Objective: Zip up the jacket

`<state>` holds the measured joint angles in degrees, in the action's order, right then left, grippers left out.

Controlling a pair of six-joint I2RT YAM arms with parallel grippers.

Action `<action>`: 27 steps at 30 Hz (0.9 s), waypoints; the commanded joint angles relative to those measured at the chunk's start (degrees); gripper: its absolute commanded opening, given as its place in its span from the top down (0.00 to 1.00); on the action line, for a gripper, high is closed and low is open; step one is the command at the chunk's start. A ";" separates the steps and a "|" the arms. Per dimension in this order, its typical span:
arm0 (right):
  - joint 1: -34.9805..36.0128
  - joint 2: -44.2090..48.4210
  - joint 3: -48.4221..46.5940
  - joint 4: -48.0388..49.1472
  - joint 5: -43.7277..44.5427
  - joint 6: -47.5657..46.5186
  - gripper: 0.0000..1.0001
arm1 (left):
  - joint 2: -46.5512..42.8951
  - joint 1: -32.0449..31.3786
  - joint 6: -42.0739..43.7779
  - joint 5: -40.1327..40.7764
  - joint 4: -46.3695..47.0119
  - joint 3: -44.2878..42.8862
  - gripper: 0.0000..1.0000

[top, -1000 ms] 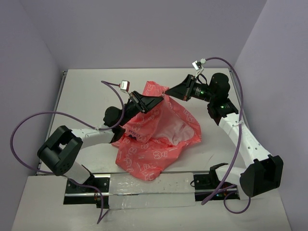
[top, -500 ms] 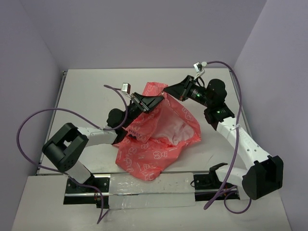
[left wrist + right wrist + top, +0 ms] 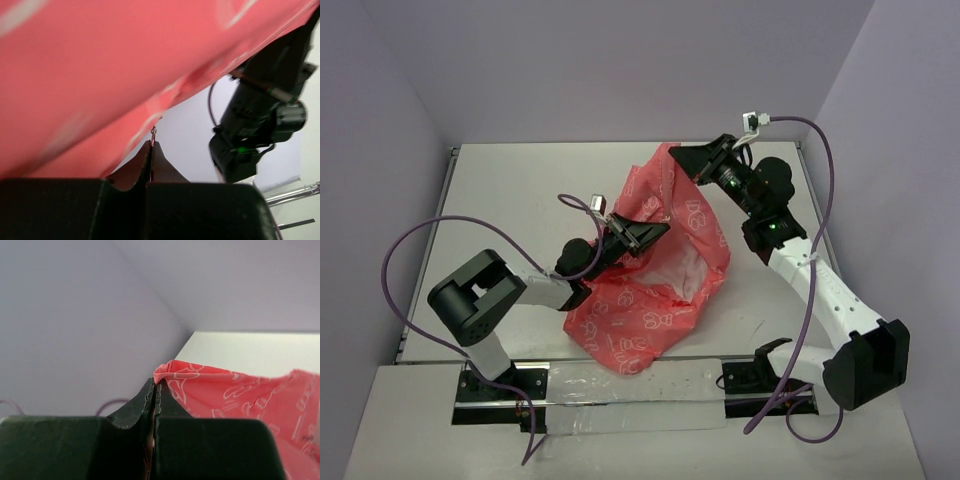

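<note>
Left of centre in the top view, the left gripper (image 3: 660, 229) is pinched tight on a tiny metal zipper pull (image 3: 153, 133) at the edge of the pink jacket (image 3: 655, 300). It's mid-table (image 3: 510, 190), bottom part heaped, white lining (image 3: 695, 272) showing. Upper right, the right gripper (image 3: 676, 152) is clamped on its top corner, which is lifted off the surface.

The jacket (image 3: 640, 310) is coral pink with white outline motifs; its lining (image 3: 692, 268), at 3 o'clock of the cloth, is white. The arms (image 3: 825, 295) are white and black, the cables (image 3: 388, 262) purple, the table (image 3: 510, 180) pale grey.
</note>
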<state>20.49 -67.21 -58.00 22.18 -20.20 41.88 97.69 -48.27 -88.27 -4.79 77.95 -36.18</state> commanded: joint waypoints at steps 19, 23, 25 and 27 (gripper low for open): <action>-7.48 -15.46 -31.91 5.44 13.22 -3.04 1.00 | -36.91 -4.02 17.57 3.10 -39.15 13.81 1.00; -7.50 -14.65 -33.16 4.77 14.11 -4.09 1.00 | -35.04 -4.30 18.01 1.07 -39.39 14.59 1.00; -7.79 -13.80 -33.49 4.17 15.05 -5.24 1.00 | -34.08 -4.56 17.51 0.73 -38.64 16.28 1.00; -8.38 -13.04 -33.89 3.78 15.52 -5.65 1.00 | -33.91 -4.79 17.34 0.71 -38.20 17.43 1.00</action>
<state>13.95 -83.58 -87.12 20.29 -10.15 38.33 62.98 -51.94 -72.54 -0.91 43.17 -21.48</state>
